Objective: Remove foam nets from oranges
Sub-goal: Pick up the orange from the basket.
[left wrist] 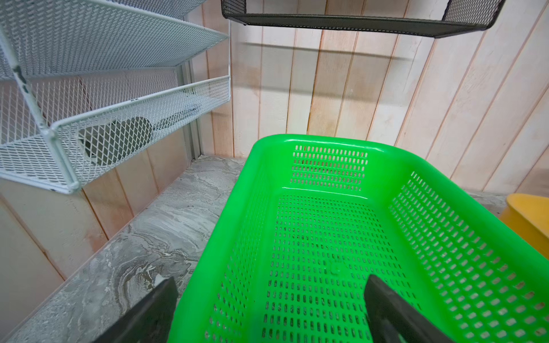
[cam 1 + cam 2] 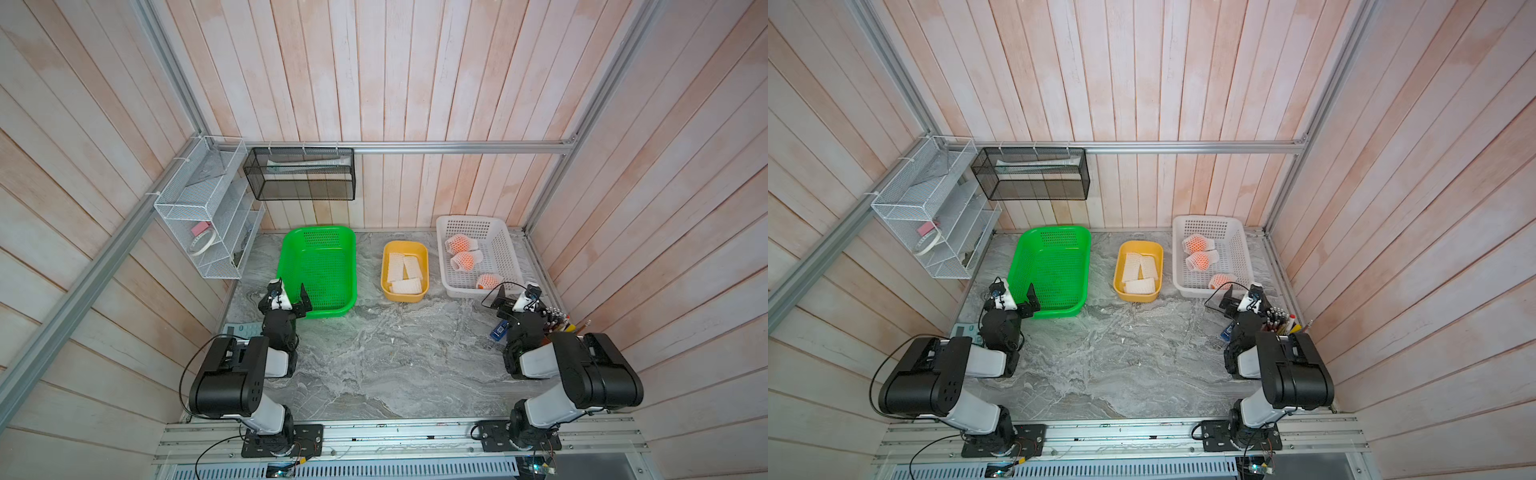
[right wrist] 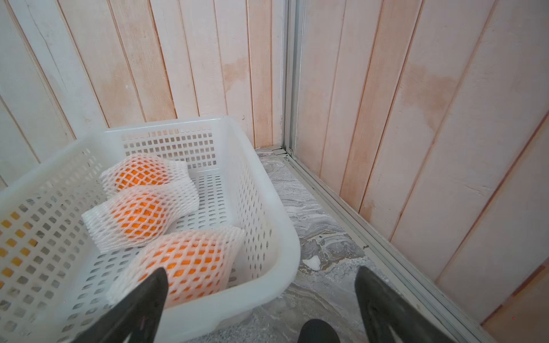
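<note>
Three netted oranges (image 2: 465, 259), three loose foam nets (image 2: 405, 272), three baskets (image 2: 318, 270).

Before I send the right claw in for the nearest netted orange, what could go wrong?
1. The right claw straddles the white basket wall; going straight in could catch the rim and shove the basket.
2. The nearest netted orange lies close to the middle one, so a wide grab might drag both.
3. The soft foam net could slide or tear, and the fruit could slip out.

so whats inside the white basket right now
Three oranges, each wrapped in a foam net, lie in the white basket: one near the front, one in the middle, one behind. The nets hide most of each peel.
</note>
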`<state>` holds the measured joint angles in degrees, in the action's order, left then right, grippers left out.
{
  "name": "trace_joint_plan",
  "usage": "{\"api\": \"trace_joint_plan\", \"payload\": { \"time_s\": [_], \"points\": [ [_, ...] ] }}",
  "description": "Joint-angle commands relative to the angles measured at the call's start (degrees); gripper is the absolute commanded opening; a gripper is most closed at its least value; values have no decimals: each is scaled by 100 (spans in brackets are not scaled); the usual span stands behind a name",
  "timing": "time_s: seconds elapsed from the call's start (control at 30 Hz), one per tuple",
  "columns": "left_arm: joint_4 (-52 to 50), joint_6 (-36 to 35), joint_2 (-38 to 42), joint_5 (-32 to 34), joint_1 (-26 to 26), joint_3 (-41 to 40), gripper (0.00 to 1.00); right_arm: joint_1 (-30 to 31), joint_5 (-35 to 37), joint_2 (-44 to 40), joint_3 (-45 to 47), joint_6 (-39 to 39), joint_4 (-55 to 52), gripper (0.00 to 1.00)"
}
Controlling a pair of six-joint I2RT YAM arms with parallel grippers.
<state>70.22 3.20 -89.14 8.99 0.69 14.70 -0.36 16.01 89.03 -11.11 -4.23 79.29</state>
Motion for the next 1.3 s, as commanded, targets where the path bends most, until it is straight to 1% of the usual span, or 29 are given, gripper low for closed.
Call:
{"api": "trace_joint_plan", "payload": {
  "time_s": [0.0, 0.73, 0.83, 0.9, 0.93, 0.97, 1.0, 1.07, 1.1, 1.17, 1.23, 1.27],
  "points": [
    [-32, -17, -51, -70, -16, -22, 100, 27, -10, 62, 39, 18, 51, 98],
    [-29, -21, -57, -66, -16, -29, 100, 28, -20, 61, 39, 18, 56, 98],
    [40, -17, -31, -54, -16, -62, 100, 36, -3, -69, 97, 35, 66, 98],
    [-99, -26, 197, -54, -12, -86, 100, 95, -111, -421, 229, 169, -52, 98],
    [-202, -44, 356, -58, -28, -112, 100, 175, 99, -588, 269, 188, -39, 98],
    [-307, -85, 527, -18, -44, -144, 100, 309, 365, -889, 211, 226, -438, 98],
    [-371, -66, 672, 118, -67, -179, 100, 343, 375, -1234, 21, 95, -1293, 98],
    [-607, -5, 968, 344, -91, -171, 100, 398, 77, -1858, -416, -202, -2893, 98],
    [-862, -24, 1186, 394, -124, -105, 100, 484, 30, -2122, -494, -323, -3286, 98],
    [-1455, -70, 1596, 464, -216, 90, 100, 714, -80, -2733, -387, -399, -3550, 98],
    [-2097, 82, 1997, 495, -253, 316, 100, 824, -323, -3390, -265, -526, -3735, 98],
    [-2424, 283, 2193, 481, -270, 437, 100, 844, -453, -3682, -279, -594, -3956, 98]
  ]
}}
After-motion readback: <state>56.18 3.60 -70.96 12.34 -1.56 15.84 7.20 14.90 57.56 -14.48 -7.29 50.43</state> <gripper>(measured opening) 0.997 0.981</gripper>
